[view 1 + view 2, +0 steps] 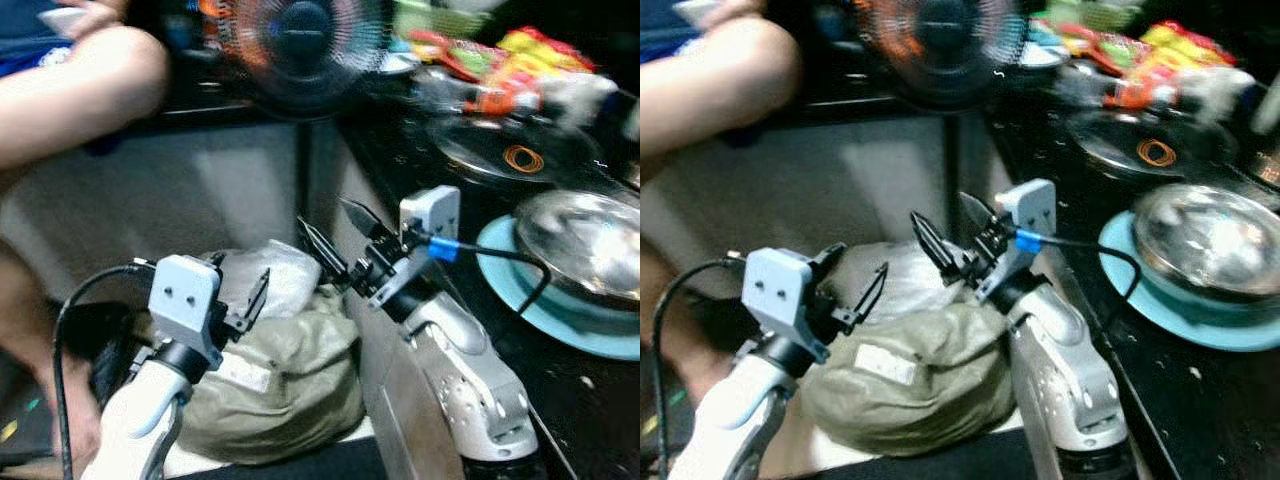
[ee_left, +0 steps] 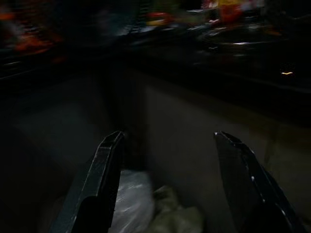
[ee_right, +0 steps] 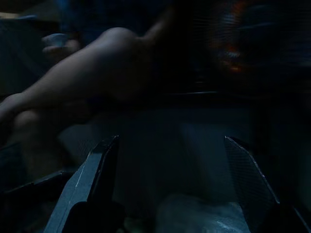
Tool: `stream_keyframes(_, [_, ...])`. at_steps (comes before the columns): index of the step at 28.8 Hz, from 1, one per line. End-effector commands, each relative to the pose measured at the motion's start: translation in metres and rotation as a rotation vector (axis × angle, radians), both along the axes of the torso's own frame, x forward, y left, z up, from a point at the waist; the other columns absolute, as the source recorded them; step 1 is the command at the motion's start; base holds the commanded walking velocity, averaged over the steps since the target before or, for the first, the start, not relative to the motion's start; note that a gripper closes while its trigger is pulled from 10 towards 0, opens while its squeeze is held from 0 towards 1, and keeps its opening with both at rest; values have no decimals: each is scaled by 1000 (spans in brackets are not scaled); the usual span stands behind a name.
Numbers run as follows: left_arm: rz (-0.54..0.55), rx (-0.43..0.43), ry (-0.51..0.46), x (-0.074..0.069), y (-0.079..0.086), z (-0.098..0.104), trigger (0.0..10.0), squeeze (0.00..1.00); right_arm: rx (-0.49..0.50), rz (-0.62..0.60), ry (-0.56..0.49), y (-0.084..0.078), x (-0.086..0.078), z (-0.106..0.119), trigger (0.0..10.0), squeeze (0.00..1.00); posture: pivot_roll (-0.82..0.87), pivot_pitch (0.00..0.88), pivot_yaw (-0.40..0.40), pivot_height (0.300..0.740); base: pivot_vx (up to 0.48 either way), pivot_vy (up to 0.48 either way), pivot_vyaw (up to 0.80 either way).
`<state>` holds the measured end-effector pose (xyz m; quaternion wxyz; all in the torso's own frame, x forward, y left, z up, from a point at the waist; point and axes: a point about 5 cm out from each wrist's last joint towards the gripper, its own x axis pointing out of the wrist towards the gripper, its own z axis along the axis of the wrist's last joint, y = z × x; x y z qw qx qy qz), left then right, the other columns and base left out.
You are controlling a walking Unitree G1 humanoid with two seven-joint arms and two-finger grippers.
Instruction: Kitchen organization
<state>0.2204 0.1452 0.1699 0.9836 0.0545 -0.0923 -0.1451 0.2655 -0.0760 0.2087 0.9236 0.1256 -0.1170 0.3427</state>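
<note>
I hold both grippers, left (image 1: 258, 292) and right (image 1: 335, 235), spread and empty over the olive bag (image 1: 290, 375), left of the counter (image 1: 560, 390), probably ready to reach.

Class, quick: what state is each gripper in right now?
Left gripper: open, holding nothing, above the olive bag.
Right gripper: open, holding nothing.

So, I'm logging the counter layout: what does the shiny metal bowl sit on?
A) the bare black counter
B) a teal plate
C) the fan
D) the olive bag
B: the metal bowl rests on the teal plate, whose rim shows around it on the black counter.
</note>
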Motion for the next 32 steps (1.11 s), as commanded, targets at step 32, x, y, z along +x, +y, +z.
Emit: stream_keyframes(32, [-3,5,7,-2,2,-2,10000,0,-270,-244,-223,-44,10,37,10000,0,57,0,-7,740,0,0,-550])
